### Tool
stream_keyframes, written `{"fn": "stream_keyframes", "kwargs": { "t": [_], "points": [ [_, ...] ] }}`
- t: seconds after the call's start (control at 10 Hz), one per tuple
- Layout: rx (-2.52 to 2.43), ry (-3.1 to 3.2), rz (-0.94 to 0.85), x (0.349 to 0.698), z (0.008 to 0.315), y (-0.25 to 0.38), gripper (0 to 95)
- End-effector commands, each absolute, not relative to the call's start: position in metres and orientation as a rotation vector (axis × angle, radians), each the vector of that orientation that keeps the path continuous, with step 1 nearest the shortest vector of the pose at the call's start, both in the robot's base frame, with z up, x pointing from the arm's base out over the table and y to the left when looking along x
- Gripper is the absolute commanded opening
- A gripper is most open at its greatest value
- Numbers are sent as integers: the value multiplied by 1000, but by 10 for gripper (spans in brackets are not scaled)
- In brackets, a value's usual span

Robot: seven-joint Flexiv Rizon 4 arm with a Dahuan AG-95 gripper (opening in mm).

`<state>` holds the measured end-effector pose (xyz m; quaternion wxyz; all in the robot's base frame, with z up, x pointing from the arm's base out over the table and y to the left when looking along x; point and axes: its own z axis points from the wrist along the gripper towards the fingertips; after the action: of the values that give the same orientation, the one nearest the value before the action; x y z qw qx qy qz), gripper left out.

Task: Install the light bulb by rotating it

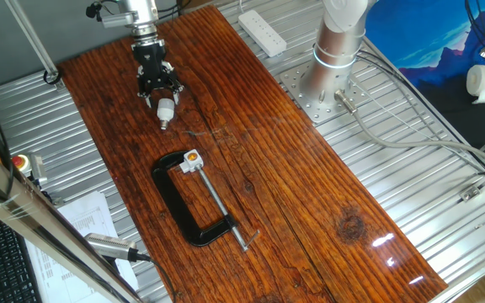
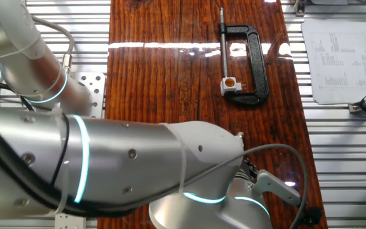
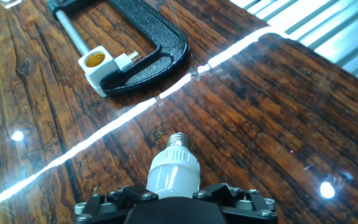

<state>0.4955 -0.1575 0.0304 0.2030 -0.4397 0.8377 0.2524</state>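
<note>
- Dark wooden boards form the tabletop, laid over a ribbed metal bench; a bright streak of light is reflected across the wood in the hand view.
- A black clamp lies flat on the wood; a small white socket with an orange centre is pinched in it.
- The gripper is seen closed around the bulb; the bulb's silvery screw base points away from the fingers, above the wood and well apart from the socket.
</note>
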Motion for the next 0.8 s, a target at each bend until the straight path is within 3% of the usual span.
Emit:
{"fn": "stream_keyframes", "kwargs": {
  "t": [0.1,0.8],
  "points": [
    [-1223,2341,709,495,30,-158,570],
    [-1217,2348,708,495,30,-158,570]
  ]
}}
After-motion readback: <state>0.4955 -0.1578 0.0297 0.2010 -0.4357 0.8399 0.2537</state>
